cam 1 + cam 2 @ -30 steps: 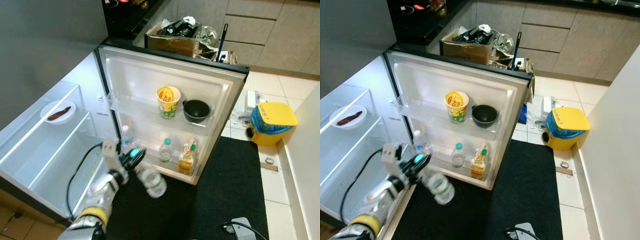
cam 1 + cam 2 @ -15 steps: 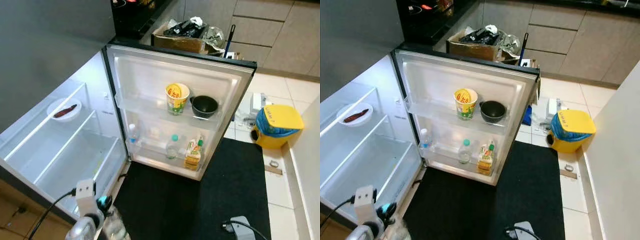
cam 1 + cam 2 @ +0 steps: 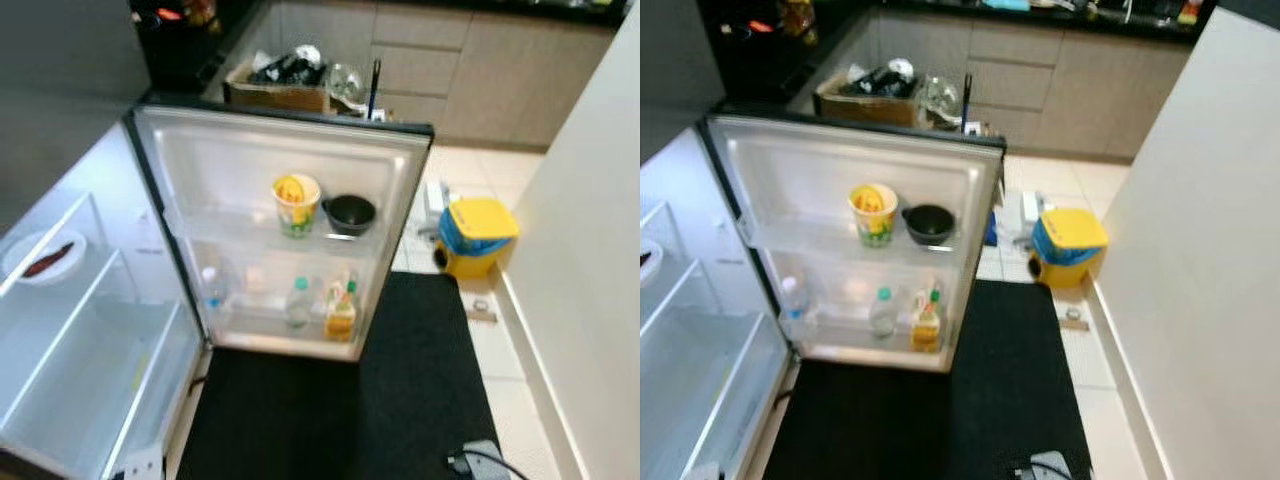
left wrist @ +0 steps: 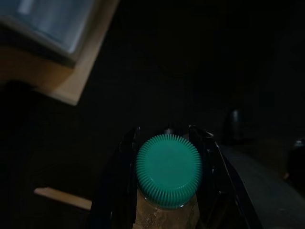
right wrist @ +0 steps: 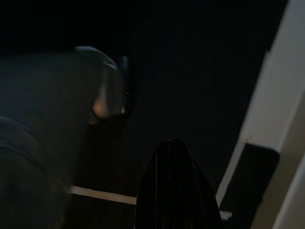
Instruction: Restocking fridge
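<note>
One green-capped clear plastic bottle point(image 4: 167, 171), pinched in the left claw point(image 4: 167, 157), awaits shelving in the open white fridge door point(image 3: 290, 235) at 12 o'clock.

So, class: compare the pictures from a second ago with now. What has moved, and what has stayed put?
The left arm has dropped from in front of the open fridge door out of the head view. Its tool remains shut on the green-capped bottle, so nothing was let go. The camera itself swung, shifting the whole scene. The cup, black bowl and lower-shelf bottles stayed put.
</note>
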Robot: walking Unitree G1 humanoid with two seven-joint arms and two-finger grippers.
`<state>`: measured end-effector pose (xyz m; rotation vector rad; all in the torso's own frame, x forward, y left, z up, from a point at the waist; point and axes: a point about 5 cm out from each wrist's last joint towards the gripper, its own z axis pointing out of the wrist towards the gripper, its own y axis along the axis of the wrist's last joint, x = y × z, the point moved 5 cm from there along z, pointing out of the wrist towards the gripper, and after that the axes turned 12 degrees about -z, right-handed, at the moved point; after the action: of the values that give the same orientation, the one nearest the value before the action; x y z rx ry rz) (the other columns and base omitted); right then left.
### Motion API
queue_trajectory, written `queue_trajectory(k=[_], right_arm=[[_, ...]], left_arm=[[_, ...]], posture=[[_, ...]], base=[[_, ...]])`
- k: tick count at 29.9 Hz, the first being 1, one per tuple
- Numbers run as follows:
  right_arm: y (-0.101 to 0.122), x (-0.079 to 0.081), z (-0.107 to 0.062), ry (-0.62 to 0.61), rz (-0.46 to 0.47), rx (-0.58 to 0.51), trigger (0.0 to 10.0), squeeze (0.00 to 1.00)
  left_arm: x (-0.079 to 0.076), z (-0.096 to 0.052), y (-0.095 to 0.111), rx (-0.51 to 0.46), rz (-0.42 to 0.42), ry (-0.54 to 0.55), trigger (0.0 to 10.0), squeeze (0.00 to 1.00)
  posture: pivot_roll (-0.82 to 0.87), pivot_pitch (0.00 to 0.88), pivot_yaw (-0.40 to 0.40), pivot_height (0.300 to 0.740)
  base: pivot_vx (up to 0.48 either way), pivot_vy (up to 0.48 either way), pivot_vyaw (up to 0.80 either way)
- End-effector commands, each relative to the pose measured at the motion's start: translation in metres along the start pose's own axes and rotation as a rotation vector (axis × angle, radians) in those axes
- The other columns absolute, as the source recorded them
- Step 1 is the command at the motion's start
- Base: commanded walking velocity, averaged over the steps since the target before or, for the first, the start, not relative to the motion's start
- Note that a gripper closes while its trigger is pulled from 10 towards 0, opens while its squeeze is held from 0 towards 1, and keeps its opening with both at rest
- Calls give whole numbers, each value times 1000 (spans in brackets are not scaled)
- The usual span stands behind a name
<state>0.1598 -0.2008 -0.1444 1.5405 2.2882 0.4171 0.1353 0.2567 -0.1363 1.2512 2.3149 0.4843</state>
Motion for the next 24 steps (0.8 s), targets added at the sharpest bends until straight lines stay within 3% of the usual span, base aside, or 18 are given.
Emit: queue_trajectory(k=[1, 6, 17, 24], right_arm=[[-1, -4, -1, -14, -2, 1, 10000, 0], [2, -5, 0, -14, -8, -3, 10000, 0], [2, -5, 0, -15, -10, -4, 10000, 0], [1, -3, 0, -11, -5, -2, 10000, 0]], left_arm=[[-11, 3, -3, 3, -2, -23, 10000, 0], [-24, 7, 6, -5, 12, -69, 10000, 0], [-27, 7, 6, -3, 17, -89, 10000, 0], [-29, 7, 2, 11, 24, -104, 10000, 0]], posture=[[-32, 51, -26, 740], [-33, 45, -23, 740], [-33, 43, -21, 740], [-33, 48, -20, 740]], base=[[0, 0, 0], [0, 0, 0], [0, 0, 0], [276, 0, 0]])
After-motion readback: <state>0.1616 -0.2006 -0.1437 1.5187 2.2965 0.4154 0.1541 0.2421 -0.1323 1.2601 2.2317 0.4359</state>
